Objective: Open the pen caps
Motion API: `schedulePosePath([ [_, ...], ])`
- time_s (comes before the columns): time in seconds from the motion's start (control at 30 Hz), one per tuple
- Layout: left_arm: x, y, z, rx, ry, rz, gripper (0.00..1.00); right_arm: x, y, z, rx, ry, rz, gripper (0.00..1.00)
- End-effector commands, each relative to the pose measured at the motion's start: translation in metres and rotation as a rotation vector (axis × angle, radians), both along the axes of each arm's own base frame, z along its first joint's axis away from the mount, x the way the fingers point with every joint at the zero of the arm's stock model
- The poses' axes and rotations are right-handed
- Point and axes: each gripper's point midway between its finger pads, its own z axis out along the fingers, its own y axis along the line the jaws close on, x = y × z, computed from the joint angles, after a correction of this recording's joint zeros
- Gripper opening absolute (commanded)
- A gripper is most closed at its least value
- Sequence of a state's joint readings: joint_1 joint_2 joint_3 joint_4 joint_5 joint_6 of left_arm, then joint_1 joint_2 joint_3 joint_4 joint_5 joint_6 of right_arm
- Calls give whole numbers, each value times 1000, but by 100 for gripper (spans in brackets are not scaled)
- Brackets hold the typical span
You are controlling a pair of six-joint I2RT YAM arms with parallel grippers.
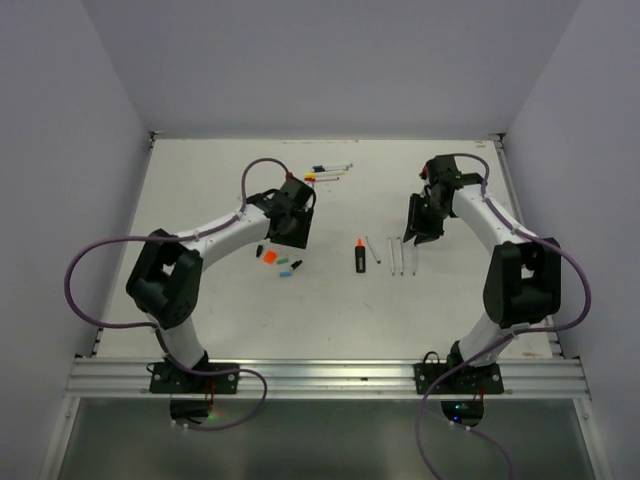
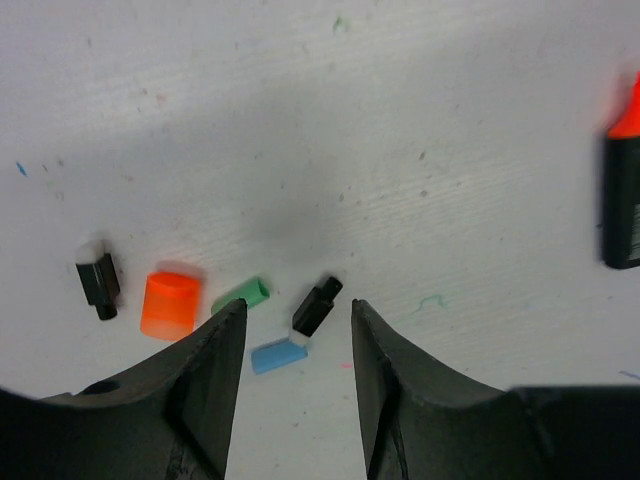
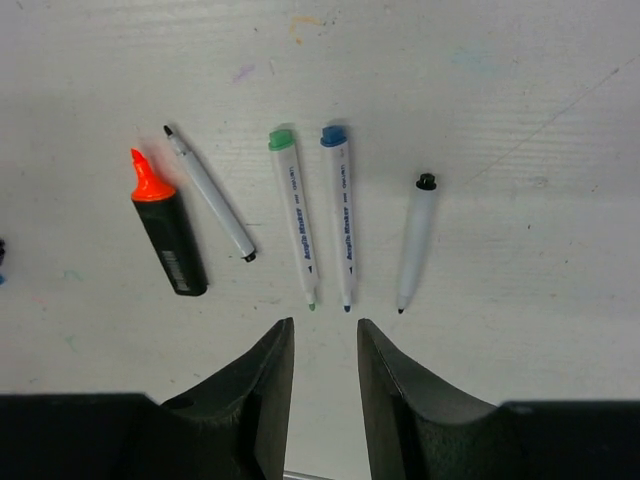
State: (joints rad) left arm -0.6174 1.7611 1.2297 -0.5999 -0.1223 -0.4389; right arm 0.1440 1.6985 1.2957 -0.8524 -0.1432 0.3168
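Both grippers hang empty above the white table point(image 1: 200, 180), by the look of it partway through a cap-pulling job. The left gripper point(image 2: 297, 310) has its jaws spread over a loose scatter of pen caps: a chunky orange cap point(image 2: 170, 305), a green cap point(image 2: 243, 294), a blue cap point(image 2: 278, 355), a black cap point(image 2: 318, 305) and, off to the left, a second black cap point(image 2: 97, 280) with a pale end. The right gripper point(image 3: 323, 330), its jaws parted by a narrow gap with nothing between them, looks down on a row of uncapped pens point(image 3: 338, 215), with the black highlighter point(image 3: 168, 235) at the row's left end, its orange tip bare. A small group of pens point(image 1: 330, 172) lies well apart at the far side, apparently capped. The likely next step is fetching one of those. Done well, one gripper clamps the barrel near its middle while the other pinches only the cap and pulls straight along the pen's axis, not sideways. The overhead view is too small to settle how many far pens there are or their cap colours, neither wrist camera shows them, and the left wrist view cuts the highlighter off at its edge
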Motion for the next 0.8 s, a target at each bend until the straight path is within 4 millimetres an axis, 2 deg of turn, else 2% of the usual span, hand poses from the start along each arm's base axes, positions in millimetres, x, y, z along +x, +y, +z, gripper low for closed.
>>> schedulePosePath([
  [0.0,41,-13,51,-9,-162,-52,49,-3,16,29,80,-44,9,36],
  [0.1,68,-30,59,-65,-207,-146,52,-13,29,32,116,-48,36,36],
  [0.13,85,-37,75,-97,-255,-152,52,-16,34,32,129,-51,45,36],
  [0.17,101,-32,71,-96,-252,-142,52,-23,36,30,139,-37,46,36],
  [0.2,111,-35,74,-113,-266,-178,52,-26,38,30,151,-32,48,36],
  [0.23,135,-34,78,-121,-302,-168,53,-30,44,30,175,-21,55,36],
  [0.3,150,-43,80,-171,-319,-246,53,-37,48,35,188,-23,64,36],
  [0.33,163,-40,83,-186,-337,-249,53,-39,50,37,196,-24,67,36],
  [0.37,179,-44,80,-199,-344,-259,54,-40,51,40,201,-27,69,36],
  [0.4,186,-47,79,-221,-340,-288,54,-42,51,43,205,-33,72,36],
  [0.43,196,-43,60,-224,-310,-292,55,-42,51,46,209,-37,72,36],
  [0.47,208,-50,72,-252,-339,-319,58,-41,52,49,212,-42,75,36],
  [0.5,215,-50,69,-253,-356,-341,59,-42,52,51,212,-42,75,36],
  [0.53,222,-49,58,-258,-355,-357,59,-42,52,53,213,-44,74,36],
  [0.57,219,-53,49,-275,-360,-427,60,-42,54,54,224,-42,78,36],
  [0.6,228,-55,51,-284,-417,-450,61,-43,54,56,227,-46,76,36],
  [0.77,240,-43,16,-213,-478,-493,61,-49,51,60,223,-58,74,37],
])
